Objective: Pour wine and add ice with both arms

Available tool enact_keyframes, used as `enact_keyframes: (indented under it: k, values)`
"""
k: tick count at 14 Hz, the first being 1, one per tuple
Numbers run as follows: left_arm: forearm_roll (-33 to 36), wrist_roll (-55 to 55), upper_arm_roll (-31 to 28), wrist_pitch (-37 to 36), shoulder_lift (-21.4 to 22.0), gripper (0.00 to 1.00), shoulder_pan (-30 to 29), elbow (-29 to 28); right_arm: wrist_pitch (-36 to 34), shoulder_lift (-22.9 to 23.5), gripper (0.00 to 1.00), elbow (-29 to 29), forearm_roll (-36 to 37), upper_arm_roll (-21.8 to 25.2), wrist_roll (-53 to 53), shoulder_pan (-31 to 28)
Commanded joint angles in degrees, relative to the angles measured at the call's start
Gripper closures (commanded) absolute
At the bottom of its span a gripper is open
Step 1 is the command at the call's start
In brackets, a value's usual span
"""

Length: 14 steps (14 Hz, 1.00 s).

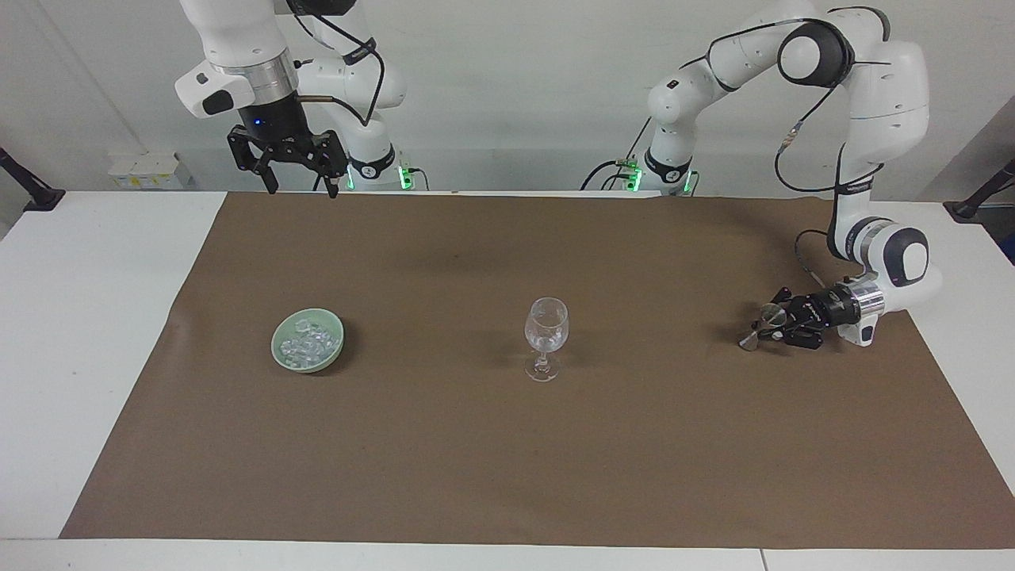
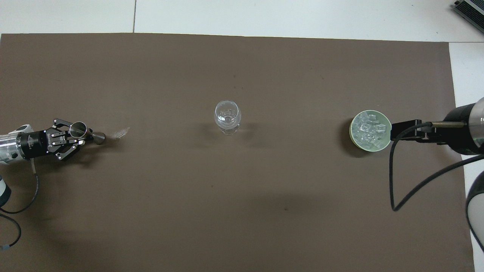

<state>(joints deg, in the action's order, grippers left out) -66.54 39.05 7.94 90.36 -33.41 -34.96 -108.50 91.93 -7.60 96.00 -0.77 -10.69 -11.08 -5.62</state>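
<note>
- Facing view: left gripper (image 1: 767, 325) low over the brown mat (image 1: 507, 476) at the left arm's end of the desk (image 1: 79, 317), turned sideways, fingers (image 1: 781, 337) clamped on a small metal double-ended measuring cup (image 1: 760, 327), tilted, lower end close to the mat.
- Right gripper (image 1: 300, 181) raised high over the mat's edge nearest the robots, at the right arm's end, pointing down, fingers (image 1: 270, 176) spread wide, holding and touching nothing; waiting.
- Pale green bowl (image 1: 308, 340) on the mat toward the right arm's end, heaped with ice (image 1: 311, 341).
- Clear stemmed glass (image 1: 545, 338) upright near the mat's middle, well apart from bowl and cup; contents too faint to tell.
- Overhead view: left gripper (image 2: 81, 135) reaching in from the left arm's end, fingers (image 2: 73, 140) shut around the measuring cup (image 2: 84, 132), one open mouth showing, the other end pointing toward the stemmed glass (image 2: 227, 117).
- Small pale smear (image 2: 121, 132) on the mat (image 2: 242, 211) just beside the cup's end.
- Ice (image 2: 369, 131) glinting in the green bowl (image 2: 352, 138) at the right arm's end; right arm's black wrist just beside the bowl, fingertips hidden here.
</note>
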Motion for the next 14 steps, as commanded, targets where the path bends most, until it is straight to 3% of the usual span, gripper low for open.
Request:
enact_keyframes:
  k: [1,8,14]
  values:
    - [1.15,0.24,0.41,-1.32,-1.57,1.00,-0.72,1.63,-0.52,-0.22,0.00,0.07,-0.99,-0.47,-0.43,-0.80]
    - [1.15,0.24,0.41,-1.15,-1.66,1.00,-0.72,1.71,-0.52,-0.22,0.00,0.07,-0.99,-0.39,-0.43,-0.80]
    - [1.24,0.41,0.41,-1.32,-1.66,0.72,-0.81,1.71,-0.52,-0.22,0.00,0.07,-0.99,-0.39,-0.43,-0.80]
